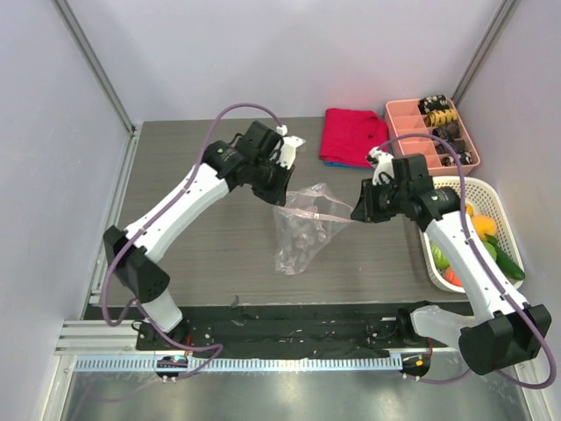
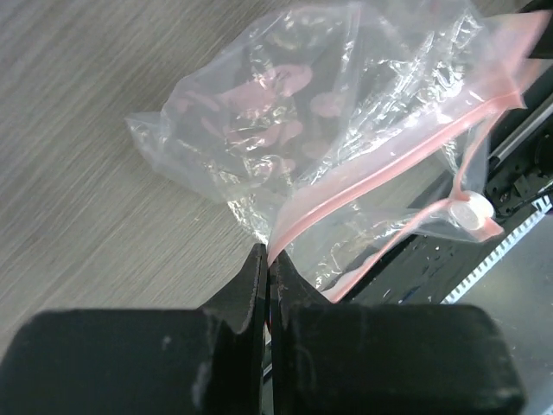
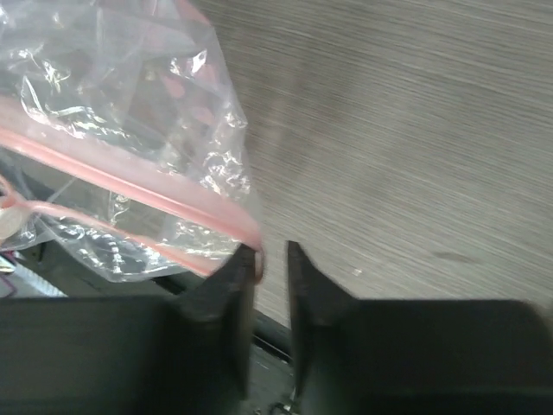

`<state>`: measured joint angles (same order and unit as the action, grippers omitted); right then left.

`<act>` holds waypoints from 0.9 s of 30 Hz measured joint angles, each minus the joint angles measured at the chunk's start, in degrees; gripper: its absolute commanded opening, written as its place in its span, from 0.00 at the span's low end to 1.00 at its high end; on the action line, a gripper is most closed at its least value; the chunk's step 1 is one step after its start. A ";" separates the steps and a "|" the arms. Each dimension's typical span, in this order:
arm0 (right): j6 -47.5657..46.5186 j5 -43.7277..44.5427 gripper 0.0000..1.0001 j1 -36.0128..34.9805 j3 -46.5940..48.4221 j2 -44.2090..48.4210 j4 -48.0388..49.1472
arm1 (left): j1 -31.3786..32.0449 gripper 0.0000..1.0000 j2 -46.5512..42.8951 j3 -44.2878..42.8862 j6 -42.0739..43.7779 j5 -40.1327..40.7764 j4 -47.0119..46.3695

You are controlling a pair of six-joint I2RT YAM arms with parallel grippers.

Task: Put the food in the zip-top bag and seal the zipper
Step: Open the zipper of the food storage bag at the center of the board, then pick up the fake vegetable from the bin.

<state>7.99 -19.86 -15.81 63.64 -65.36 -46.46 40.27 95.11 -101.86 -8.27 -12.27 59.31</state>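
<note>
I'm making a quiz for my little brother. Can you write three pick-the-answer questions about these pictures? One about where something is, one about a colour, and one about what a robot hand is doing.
1. Where is the toy food?
A. inside the clear bag
B. in the white basket
C. in a blue bowl

2. What colour is the strip along the bag's mouth?
A. green
B. black
C. pink

3. What is the left gripper doing?
A. pinching the end of the strip, jaws shut
B. hanging wide open
C. holding a lemon

Answers:
1 B: the fruits and vegetables lie in the basket on the right, and none show in the bag.
2 C: the left wrist view shows a pale pink band along the mouth.
3 A: its fingers are pressed together on the strip's end.
</note>
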 measured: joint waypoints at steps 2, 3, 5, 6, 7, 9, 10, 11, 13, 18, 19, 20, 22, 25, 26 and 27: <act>-2.75 -0.74 0.52 3.30 0.42 0.50 -1.97 | 0.11 0.00 2.40 0.00 -0.87 -0.17 -0.79; -4.07 -1.27 0.56 5.07 0.98 0.63 -3.23 | 0.11 0.00 3.28 0.00 -1.46 -0.31 -1.03; -6.40 -2.21 0.68 7.50 2.43 1.01 -5.09 | 0.11 0.00 4.33 -0.13 -2.10 -0.57 -1.31; -7.56 -2.58 0.71 8.41 3.48 1.22 -6.27 | 0.11 0.00 4.79 -0.39 -2.27 -0.76 -1.36; -8.70 -2.80 0.76 9.05 4.57 1.53 -7.23 | 0.11 0.00 5.22 -0.85 -2.36 -0.83 -1.36; -10.73 -2.80 0.83 9.55 7.15 2.03 -9.73 | 0.11 0.00 5.66 -1.46 -2.47 -0.83 -1.44; -11.37 -2.73 0.93 9.57 8.15 2.19 -10.56 | 0.11 0.00 5.66 -1.62 -2.47 -0.83 -1.42; -12.26 -2.54 0.99 9.64 9.51 2.36 -11.82 | 0.11 0.00 5.66 -1.77 -2.47 -0.83 -1.40; -13.94 -2.01 1.00 10.14 12.17 2.43 -14.40 | 0.09 0.00 5.66 -1.90 -2.49 -0.85 -1.44; -20.68 -1.20 1.00 16.11 17.33 1.81 -21.77 | 0.09 0.00 5.66 -1.92 -2.47 -1.03 -1.42; -22.10 -1.01 1.00 18.32 18.27 1.29 -23.28 | 0.09 0.00 5.66 -1.92 -2.49 -1.03 -1.42; -23.82 -0.98 1.00 21.35 19.47 0.44 -25.09 | 0.09 0.00 5.66 -1.92 -2.49 -1.05 -1.42; -26.71 -0.76 1.00 25.46 21.24 -1.38 -27.12 | 0.09 0.00 5.66 -1.92 -2.49 -1.07 -1.44; -30.84 0.26 1.00 30.93 24.68 -5.57 -29.38 | 0.09 0.00 5.66 -1.92 -2.47 -1.27 -1.42; -32.06 0.61 1.00 32.57 26.10 -7.37 -29.77 | 0.09 0.00 5.66 -1.92 -2.47 -1.36 -1.42; -33.20 0.87 1.00 34.58 27.41 -9.35 -29.94 | 0.09 0.00 5.66 -1.92 -2.47 -1.44 -1.42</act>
<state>-25.21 -18.98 18.76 91.05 -74.72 -76.40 40.36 100.77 -103.79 -10.74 -13.72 57.89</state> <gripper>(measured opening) 0.996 0.007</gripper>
